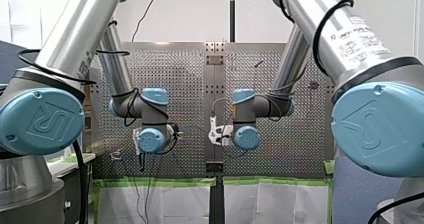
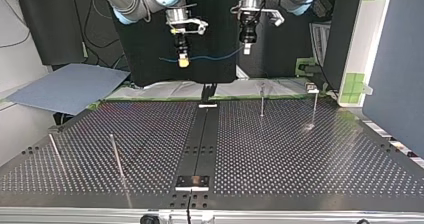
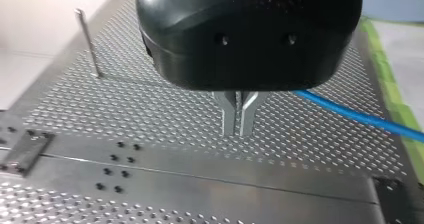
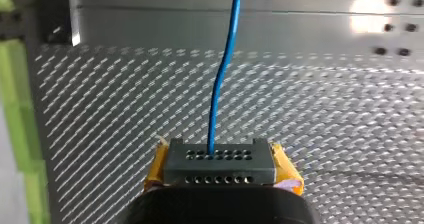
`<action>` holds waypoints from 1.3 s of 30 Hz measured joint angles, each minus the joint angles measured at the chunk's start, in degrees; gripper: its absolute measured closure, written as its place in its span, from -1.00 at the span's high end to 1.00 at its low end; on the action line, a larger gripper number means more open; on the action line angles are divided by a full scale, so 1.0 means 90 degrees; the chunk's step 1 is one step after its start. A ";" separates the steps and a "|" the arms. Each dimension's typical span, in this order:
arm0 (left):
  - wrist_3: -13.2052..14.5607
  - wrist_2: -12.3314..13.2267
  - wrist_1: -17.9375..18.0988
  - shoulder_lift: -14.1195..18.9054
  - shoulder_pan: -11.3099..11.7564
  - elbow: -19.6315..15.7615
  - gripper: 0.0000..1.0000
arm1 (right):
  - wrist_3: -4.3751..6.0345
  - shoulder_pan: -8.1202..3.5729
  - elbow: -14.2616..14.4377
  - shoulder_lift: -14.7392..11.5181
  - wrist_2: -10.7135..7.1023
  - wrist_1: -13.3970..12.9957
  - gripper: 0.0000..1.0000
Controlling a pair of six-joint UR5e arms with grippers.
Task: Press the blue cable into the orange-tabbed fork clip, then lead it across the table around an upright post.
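Top view — slim blue cable [image 2: 212,59]

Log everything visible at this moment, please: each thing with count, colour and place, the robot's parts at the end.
perforated table: one, grey metal, fills the top view's lower half
centre rail: one, dark, runs down the table's middle
upright posts: four, metal, two at the top view's left, two at its right
blue cable: one, blue, hangs in the air between the grippers
sheet: one, blue-grey, off the table at the top view's left
green tape: strips, green, along the table's edge
arms: two, silver with blue joints
left gripper: black, metal fingers, shut on the cable
right gripper: yellow pads, shut on the cable
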 joint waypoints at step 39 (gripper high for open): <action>-0.0564 0.1842 0.1918 -0.1477 0.2187 -0.0176 -1.00 | 0.0429 0.0055 -0.1363 0.1714 -0.0618 -0.0530 -1.00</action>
